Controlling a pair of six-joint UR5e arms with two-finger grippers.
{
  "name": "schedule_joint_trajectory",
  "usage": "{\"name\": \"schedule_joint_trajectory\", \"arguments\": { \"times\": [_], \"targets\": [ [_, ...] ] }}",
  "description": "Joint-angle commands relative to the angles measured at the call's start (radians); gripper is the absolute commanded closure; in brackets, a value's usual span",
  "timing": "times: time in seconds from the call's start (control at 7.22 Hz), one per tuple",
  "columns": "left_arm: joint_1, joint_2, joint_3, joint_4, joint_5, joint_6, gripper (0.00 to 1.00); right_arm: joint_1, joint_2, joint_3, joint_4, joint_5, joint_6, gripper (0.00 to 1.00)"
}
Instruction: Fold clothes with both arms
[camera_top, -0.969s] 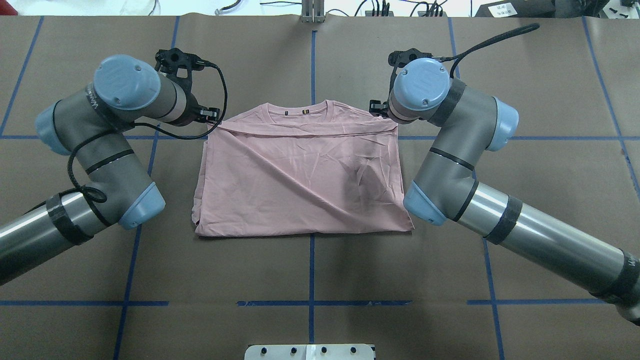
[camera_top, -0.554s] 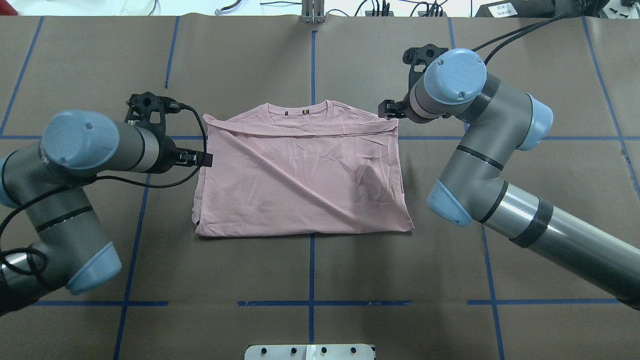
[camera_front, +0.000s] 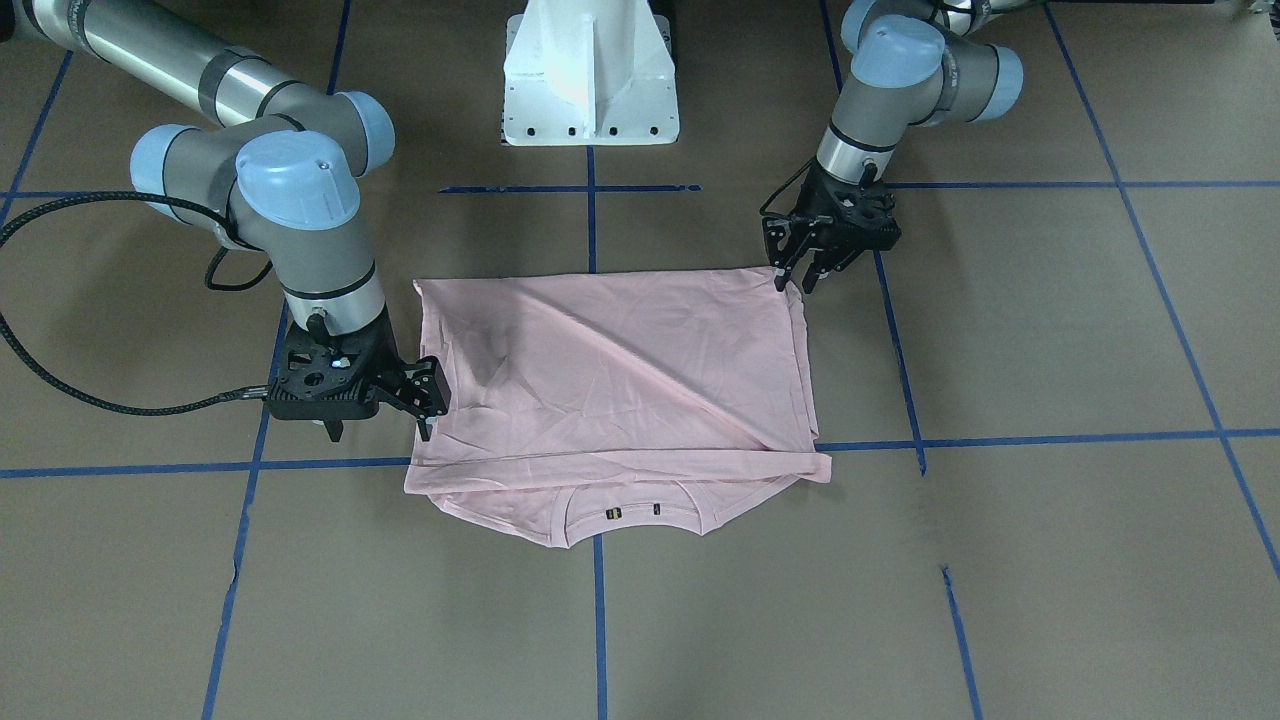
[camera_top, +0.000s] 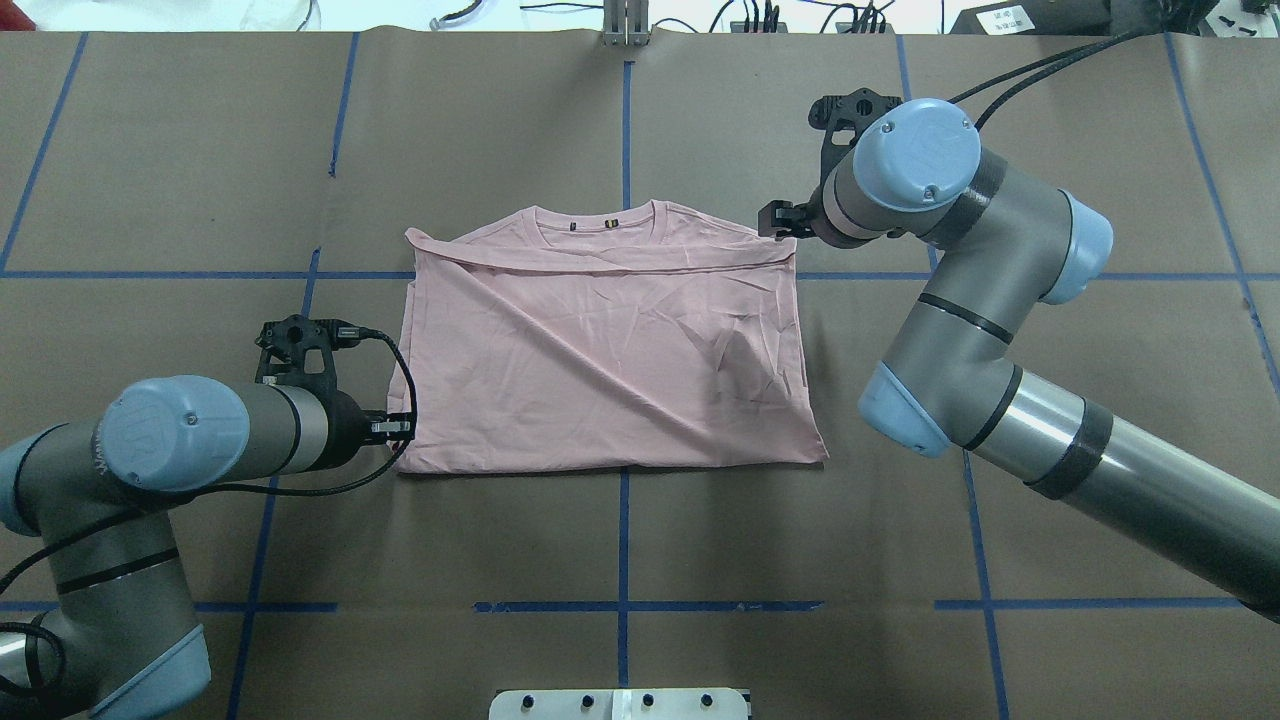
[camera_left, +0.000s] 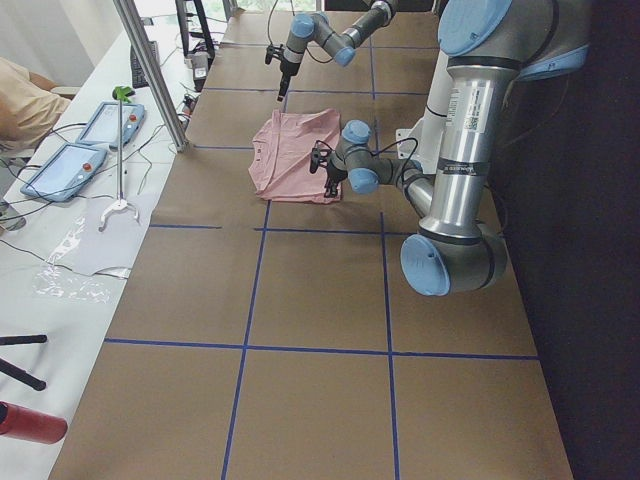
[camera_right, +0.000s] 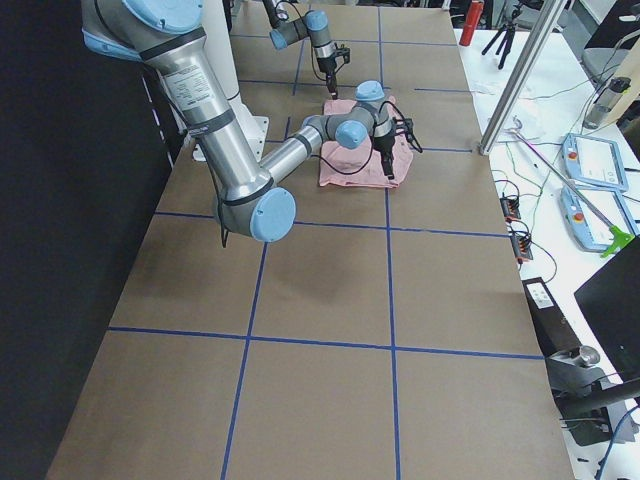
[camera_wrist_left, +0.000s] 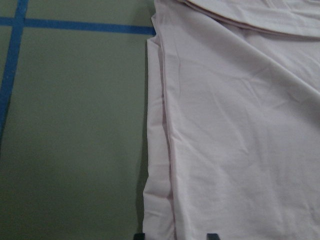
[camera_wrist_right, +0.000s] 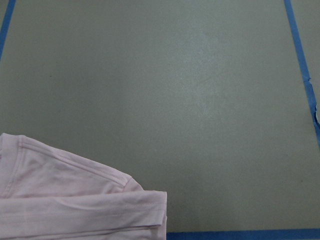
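The pale pink T-shirt (camera_top: 600, 360) lies folded flat at the table's middle, plain back up, collar on the far side. It also shows in the front-facing view (camera_front: 620, 370). My left gripper (camera_top: 400, 430) is half closed, low at the shirt's near-left corner (camera_front: 798, 280). In the left wrist view its two fingertips (camera_wrist_left: 139, 235) straddle the shirt's layered left edge (camera_wrist_left: 160, 150). My right gripper (camera_top: 775, 220) is open and empty beside the shirt's far-right corner (camera_front: 428, 400). The right wrist view shows only that corner (camera_wrist_right: 75, 200), no fingers. The print is hidden.
Brown paper with blue tape lines (camera_top: 624, 540) covers the table. The white pedestal base (camera_front: 590, 70) stands at the robot's edge. A side bench with tablets (camera_left: 60, 170) and cables runs along the far side.
My left arm has swung back along the shirt's left edge from the far-left corner to the near-left corner. My right arm first drew slightly right, then held still. The shirt has not moved.
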Motion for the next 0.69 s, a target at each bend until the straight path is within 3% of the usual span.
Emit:
{"name": "schedule_joint_trajectory", "arguments": {
  "times": [0.0,0.28,0.42,0.55],
  "targets": [
    [0.022,-0.001,0.004,-0.001,0.004,-0.009,0.56,-0.001,-0.002,-0.002,0.0,-0.003,0.001,0.0],
    [0.034,-0.002,0.017,-0.001,0.004,-0.009,0.56,-0.001,-0.005,-0.002,0.0,-0.003,0.001,0.0],
    [0.037,-0.004,0.018,-0.001,0.006,-0.009,0.73,-0.001,-0.005,-0.002,0.0,-0.003,0.001,0.0],
    [0.037,-0.004,0.018,-0.001,0.006,-0.009,1.0,-0.001,-0.005,-0.002,0.0,-0.003,0.001,0.0]
  ]
}}
